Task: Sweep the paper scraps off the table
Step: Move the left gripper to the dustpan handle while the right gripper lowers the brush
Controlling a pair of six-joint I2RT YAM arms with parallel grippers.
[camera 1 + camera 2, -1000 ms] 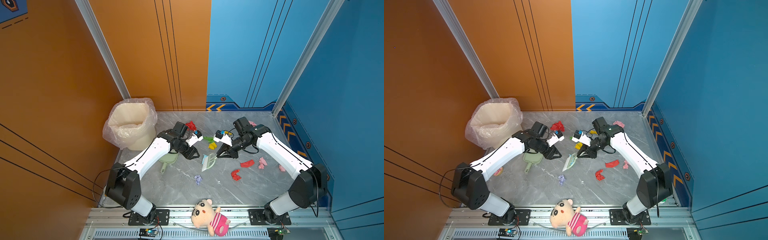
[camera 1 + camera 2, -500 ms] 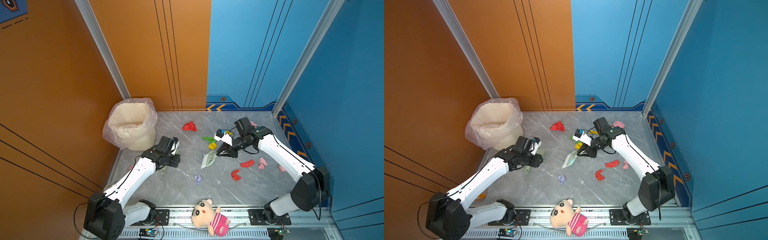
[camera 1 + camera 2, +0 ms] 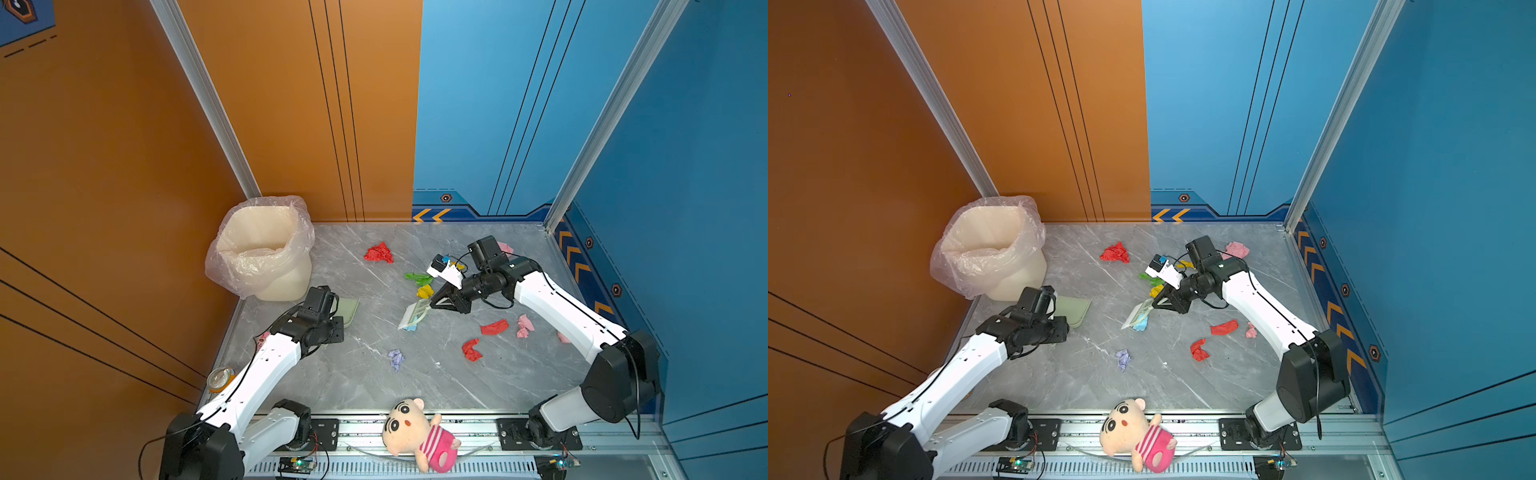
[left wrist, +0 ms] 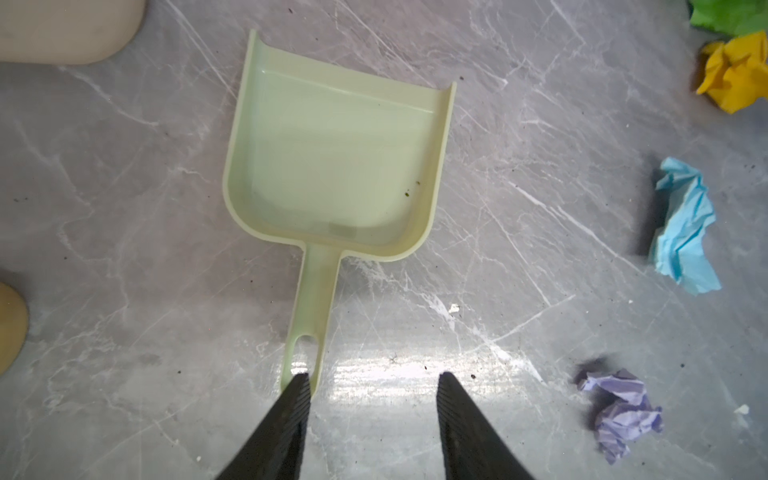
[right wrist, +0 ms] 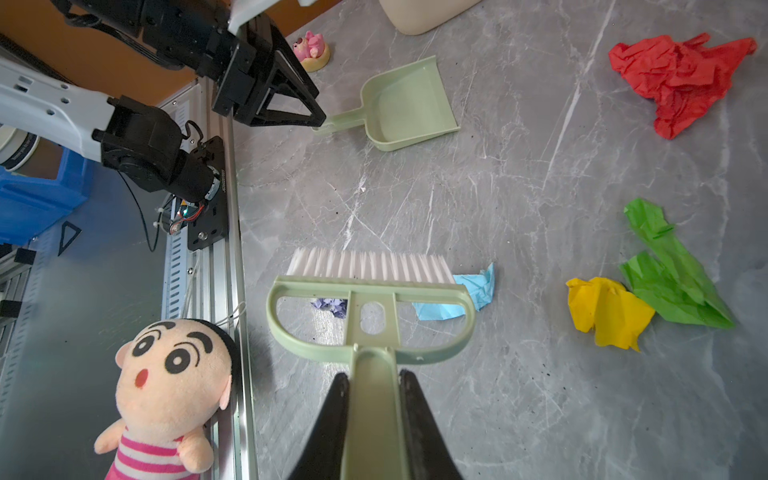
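The left claw (image 4: 374, 376) has drawn back toward 9 o'clock and opened beside the handle end of the dustpan (image 4: 332, 166), now flat on the worktop (image 3: 415, 382). The right claw (image 5: 374, 374) grips the brush (image 5: 370, 266) handle. The paper scraps (image 3: 379, 252) lie scattered from centre to 3 o'clock.

From my station I count eleven paper scraps (image 3: 494, 327) on the tabletop (image 3: 361, 386) that I can make out: three red scraps (image 3: 379, 252), three pink scraps (image 3: 523, 326), one green scrap (image 3: 417, 277), two yellow scraps (image 3: 424, 291), one light blue scrap (image 4: 685, 224) and one lilac scrap (image 3: 395, 358). One pink one is half hidden behind the right arm (image 3: 557, 307), so my total may run short. Beyond those: one dustpan (image 4: 336, 158), one brush (image 5: 370, 299), one lined bin (image 3: 266, 249), one plush doll (image 3: 415, 432), one small pink toy (image 5: 311, 50) and one can (image 3: 218, 378). Two arms (image 3: 967, 370) are in view, each with two fingers (image 4: 291, 424).
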